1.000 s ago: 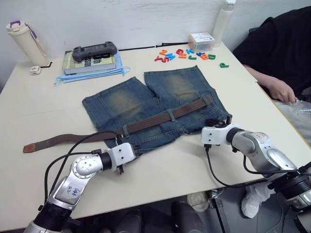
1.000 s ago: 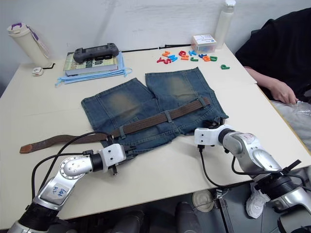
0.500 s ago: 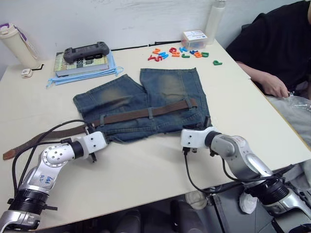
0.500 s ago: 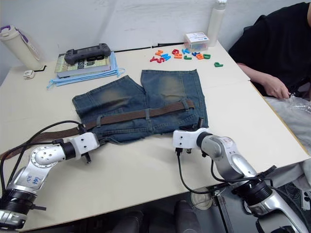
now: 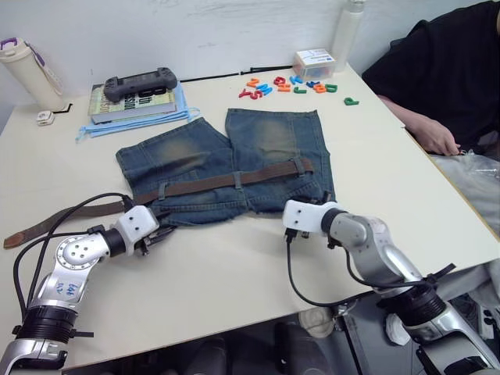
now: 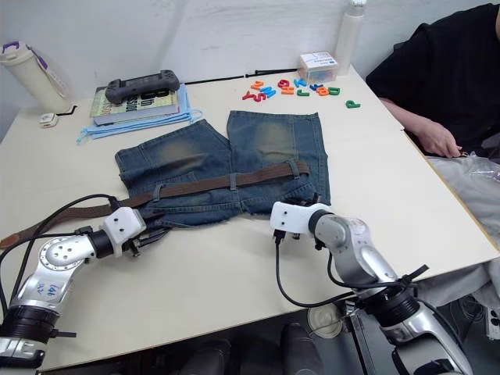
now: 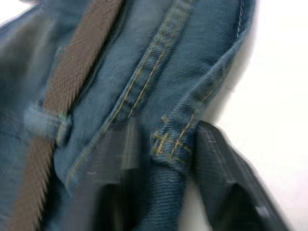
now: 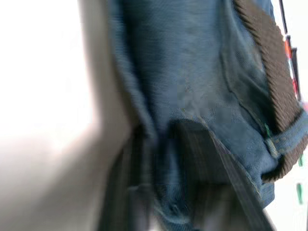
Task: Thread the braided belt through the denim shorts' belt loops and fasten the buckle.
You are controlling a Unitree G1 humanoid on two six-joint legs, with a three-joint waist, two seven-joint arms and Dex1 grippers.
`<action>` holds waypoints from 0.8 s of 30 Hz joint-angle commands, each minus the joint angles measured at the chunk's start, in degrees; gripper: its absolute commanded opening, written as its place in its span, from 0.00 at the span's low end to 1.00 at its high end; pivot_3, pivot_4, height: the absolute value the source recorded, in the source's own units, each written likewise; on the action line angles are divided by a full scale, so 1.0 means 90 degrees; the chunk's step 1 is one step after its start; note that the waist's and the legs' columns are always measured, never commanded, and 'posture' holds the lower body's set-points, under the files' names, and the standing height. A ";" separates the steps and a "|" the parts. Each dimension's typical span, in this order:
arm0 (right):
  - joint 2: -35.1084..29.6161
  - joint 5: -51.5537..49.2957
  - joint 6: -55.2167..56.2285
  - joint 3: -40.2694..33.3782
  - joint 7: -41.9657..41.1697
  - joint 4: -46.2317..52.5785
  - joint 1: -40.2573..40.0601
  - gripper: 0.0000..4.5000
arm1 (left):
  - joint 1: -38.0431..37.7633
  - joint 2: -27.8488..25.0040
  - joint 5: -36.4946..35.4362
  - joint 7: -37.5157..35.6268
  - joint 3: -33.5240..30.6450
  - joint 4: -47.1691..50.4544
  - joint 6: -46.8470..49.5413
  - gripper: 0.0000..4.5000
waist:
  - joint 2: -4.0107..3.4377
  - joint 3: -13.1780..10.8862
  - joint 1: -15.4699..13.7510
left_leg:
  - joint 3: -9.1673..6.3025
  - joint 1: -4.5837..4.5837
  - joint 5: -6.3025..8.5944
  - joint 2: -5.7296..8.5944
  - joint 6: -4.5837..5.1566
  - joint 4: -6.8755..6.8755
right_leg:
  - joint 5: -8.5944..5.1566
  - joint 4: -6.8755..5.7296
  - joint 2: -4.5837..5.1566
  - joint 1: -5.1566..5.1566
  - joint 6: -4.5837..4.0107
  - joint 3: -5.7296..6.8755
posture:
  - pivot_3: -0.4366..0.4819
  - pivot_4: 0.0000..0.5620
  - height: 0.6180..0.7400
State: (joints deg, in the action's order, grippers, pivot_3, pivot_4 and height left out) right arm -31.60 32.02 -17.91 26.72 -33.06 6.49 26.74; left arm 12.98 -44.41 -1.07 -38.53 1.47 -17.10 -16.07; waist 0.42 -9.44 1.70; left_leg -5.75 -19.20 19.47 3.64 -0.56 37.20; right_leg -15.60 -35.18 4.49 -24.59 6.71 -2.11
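The denim shorts [image 5: 226, 160] lie flat mid-table, waistband toward me. The braided belt [image 5: 211, 184] runs along the waistband under the belt loops [image 5: 237, 180], and its tan-tipped tail [image 5: 17, 237] trails off to the left across the table. I cannot make out the buckle. My left gripper [image 5: 158, 232] is shut on the near waistband edge at the shorts' left end; the left wrist view has a denim fold [image 7: 173, 154] pinched between the fingers [image 7: 120, 159]. My right gripper [image 5: 316, 201] is shut on the shorts' right edge [image 8: 163, 144].
At the back left, a book with a game controller [image 5: 141, 82] sits on blue face masks, beside a bottle [image 5: 23, 66]. Coloured plastic letters [image 5: 289, 84], a small box [image 5: 314, 62] and a white bottle [image 5: 348, 31] stand at the back right. A person [image 5: 437, 86] sits at the table's right edge.
The camera has shifted. Beyond that, both grippers have moved left while holding the waistband, dragging the shorts' near edge and the belt tail leftward.
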 commanded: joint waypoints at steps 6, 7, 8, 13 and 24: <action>-0.0292 -0.3625 -0.2758 -0.2703 -0.2441 0.0856 0.1184 0.82 | 0.0337 -0.0777 -0.3655 -0.2518 -0.1518 0.0401 0.4285 0.54 | -0.0001 -0.0049 -0.0011 | -0.0007 -0.0144 0.0018 0.0000 0.0010 0.0066 | 0.0004 -0.0031 0.0004 -0.0122 0.0002 0.0006 | 0.48 0.27 0.93; -0.0302 -0.3764 -0.2991 -0.2762 -0.2470 0.0599 0.1444 0.82 | 0.0612 -0.0794 -0.3657 -0.2519 -0.1588 0.0067 0.4413 0.54 | -0.0001 -0.0052 -0.0017 | -0.0009 -0.0146 0.0018 0.0000 0.0008 0.0072 | 0.0003 -0.0027 0.0004 -0.0122 0.0002 0.0010 | 0.48 0.27 0.93; -0.0269 -0.3906 -0.3318 -0.2839 -0.2457 0.0251 0.1758 0.82 | 0.0922 -0.0814 -0.3636 -0.2557 -0.1642 -0.0345 0.4518 0.54 | -0.0003 -0.0053 -0.0020 | -0.0010 -0.0146 0.0018 0.0000 0.0008 0.0076 | 0.0003 -0.0022 0.0003 -0.0122 0.0001 0.0012 | 0.48 0.27 0.93; 0.0001 -0.4392 -0.3726 -0.3033 -0.2336 -0.1909 0.3010 0.82 | 0.2357 -0.0786 -0.3224 -0.2808 -0.1618 -0.2326 0.4605 0.54 | -0.0002 -0.0052 -0.0013 | -0.0011 -0.0136 0.0018 0.0009 0.0005 0.0079 | 0.0001 -0.0036 0.0004 -0.0115 -0.0003 0.0016 | 0.48 0.27 0.93; 0.0348 -0.4658 -0.2338 -0.3488 -0.2412 -0.7094 0.4737 0.82 | 0.3890 -0.0103 -0.2393 -0.3099 -0.1220 -0.4398 0.4728 0.54 | 0.0004 -0.0051 0.0101 | 0.0012 -0.0235 0.0017 0.0061 0.0025 0.0107 | 0.0006 -0.0089 0.0045 -0.0230 0.0005 0.0080 | 0.48 0.27 0.93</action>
State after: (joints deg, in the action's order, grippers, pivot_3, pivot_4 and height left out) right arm -28.20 -9.16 -40.79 -3.17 -53.23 -54.22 67.84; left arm 46.14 -44.57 -23.28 -65.28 -9.01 -56.14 25.87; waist 0.46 -9.90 2.61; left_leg -5.64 -21.32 19.62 4.20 -0.33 38.16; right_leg -15.55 -35.97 5.10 -26.66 6.76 -1.07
